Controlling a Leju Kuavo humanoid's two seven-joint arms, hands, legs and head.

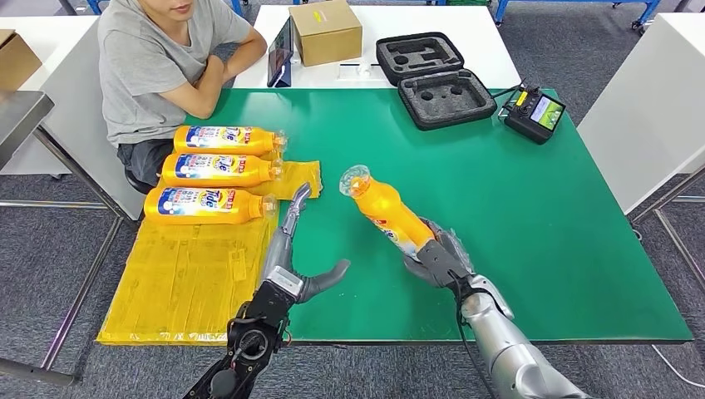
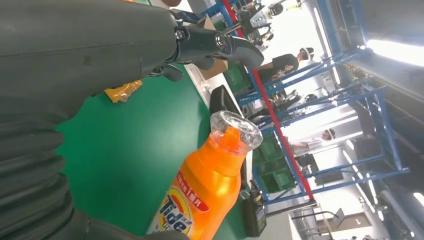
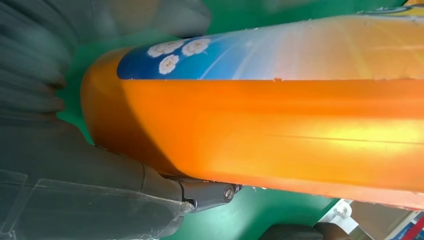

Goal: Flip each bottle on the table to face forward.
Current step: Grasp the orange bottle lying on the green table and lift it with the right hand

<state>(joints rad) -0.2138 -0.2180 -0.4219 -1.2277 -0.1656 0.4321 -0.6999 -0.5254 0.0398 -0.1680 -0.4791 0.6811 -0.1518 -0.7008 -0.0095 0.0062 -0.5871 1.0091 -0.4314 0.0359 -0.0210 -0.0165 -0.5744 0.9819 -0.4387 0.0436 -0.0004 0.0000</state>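
On table [image 1: 540,208]: 3 bottles [image 1: 218,170] lying, 1 bottle [image 1: 389,211] in right hand [image 1: 439,259].

A seated person [image 1: 158,58], cardboard box [image 1: 325,32], open black case [image 1: 434,79]

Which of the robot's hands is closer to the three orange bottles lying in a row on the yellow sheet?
Left. The left hand is beside the three bottles, fingertips near the nearest one's cap. The right hand is farther right, gripping a fourth bottle.

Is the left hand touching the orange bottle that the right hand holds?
Apart. In the head view, green table shows between the left hand and the orange bottle, which the right hand grips alone.
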